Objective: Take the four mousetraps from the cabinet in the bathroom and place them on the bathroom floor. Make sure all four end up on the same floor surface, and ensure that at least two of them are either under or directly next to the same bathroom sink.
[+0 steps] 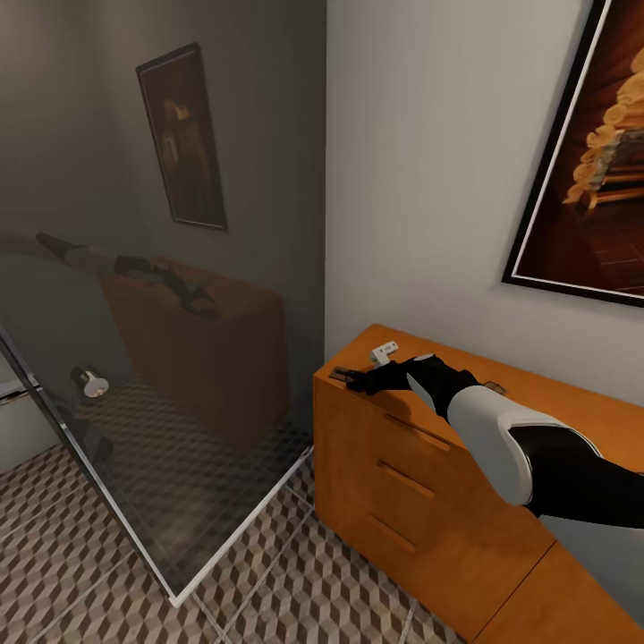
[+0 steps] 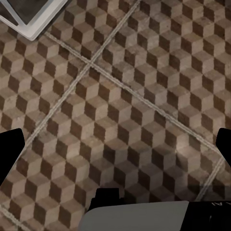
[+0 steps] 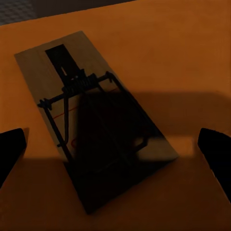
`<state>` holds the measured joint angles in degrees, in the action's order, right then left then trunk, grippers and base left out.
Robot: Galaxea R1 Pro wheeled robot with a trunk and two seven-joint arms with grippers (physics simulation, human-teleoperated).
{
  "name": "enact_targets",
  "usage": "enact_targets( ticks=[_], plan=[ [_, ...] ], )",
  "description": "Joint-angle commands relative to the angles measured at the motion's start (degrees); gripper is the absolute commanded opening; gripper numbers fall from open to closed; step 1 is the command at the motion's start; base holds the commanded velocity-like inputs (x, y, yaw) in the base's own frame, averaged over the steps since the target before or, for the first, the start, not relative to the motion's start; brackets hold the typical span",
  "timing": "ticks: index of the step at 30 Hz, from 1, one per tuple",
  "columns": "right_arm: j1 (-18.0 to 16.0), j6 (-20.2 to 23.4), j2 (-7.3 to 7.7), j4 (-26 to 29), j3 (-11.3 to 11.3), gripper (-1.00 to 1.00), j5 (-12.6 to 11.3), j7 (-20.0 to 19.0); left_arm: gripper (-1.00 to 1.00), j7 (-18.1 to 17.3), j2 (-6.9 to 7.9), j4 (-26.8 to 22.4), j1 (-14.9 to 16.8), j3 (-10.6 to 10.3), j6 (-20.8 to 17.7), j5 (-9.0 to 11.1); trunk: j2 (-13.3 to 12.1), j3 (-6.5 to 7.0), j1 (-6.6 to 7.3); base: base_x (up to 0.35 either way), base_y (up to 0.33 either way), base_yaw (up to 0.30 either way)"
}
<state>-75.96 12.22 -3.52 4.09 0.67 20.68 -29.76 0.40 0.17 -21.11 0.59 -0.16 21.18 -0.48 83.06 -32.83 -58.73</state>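
Observation:
A mousetrap (image 3: 96, 96), a flat wooden board with dark wire parts, lies on the orange-brown cabinet (image 3: 183, 57) top. My right gripper (image 3: 113, 151) hangs open just above it, one fingertip on either side, its shadow across the board. From the head view, the right gripper (image 1: 358, 382) reaches over the cabinet (image 1: 402, 501) to its front left corner, where the mousetrap (image 1: 341, 374) sits. My left gripper (image 2: 115, 147) is open over the cube-patterned bathroom floor (image 2: 120, 96), holding nothing. The sink is out of view.
A small pale object (image 1: 385, 351) lies on the cabinet top behind the gripper, and a small brown piece (image 1: 495, 388) peeks out past my forearm. A glass shower panel (image 1: 179, 376) stands left of the cabinet. The wall carries a framed picture (image 1: 590, 179). Tiled floor (image 1: 295, 590) lies in front.

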Motion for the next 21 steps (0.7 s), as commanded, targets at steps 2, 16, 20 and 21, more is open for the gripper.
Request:
enact_targets(
  ticks=[2, 16, 20, 21],
  plan=[
    [0.0, 0.3, 0.0, 0.0, -1.6, -1.0, 0.9, -0.2, 1.0, 0.0, 0.01, 0.0, 0.0, 0.0, 0.2, -0.1, 0.0, -0.07, 0.0, 0.0, 0.0, 0.0],
    [0.0, 0.3, 0.0, 0.0, -1.6, -1.0, 0.9, -0.2, 1.0, 0.0, 0.01, 0.0, 0.0, 0.0, 0.2, -0.1, 0.0, -0.07, 0.0, 0.0, 0.0, 0.0],
    [0.0, 0.3, 0.0, 0.0, -1.6, -1.0, 0.9, -0.2, 1.0, 0.0, 0.01, 0.0, 0.0, 0.0, 0.2, -0.1, 0.0, -0.07, 0.0, 0.0, 0.0, 0.0],
    [0.0, 0.3, -0.03, 0.0, -1.6, -1.0, 0.9, -0.2, 1.0, 0.0, 0.01, 0.0, 0.0, 0.0, 0.2, -0.1, 0.0, -0.07, 0.0, 0.0, 0.0, 0.0]
  ],
)
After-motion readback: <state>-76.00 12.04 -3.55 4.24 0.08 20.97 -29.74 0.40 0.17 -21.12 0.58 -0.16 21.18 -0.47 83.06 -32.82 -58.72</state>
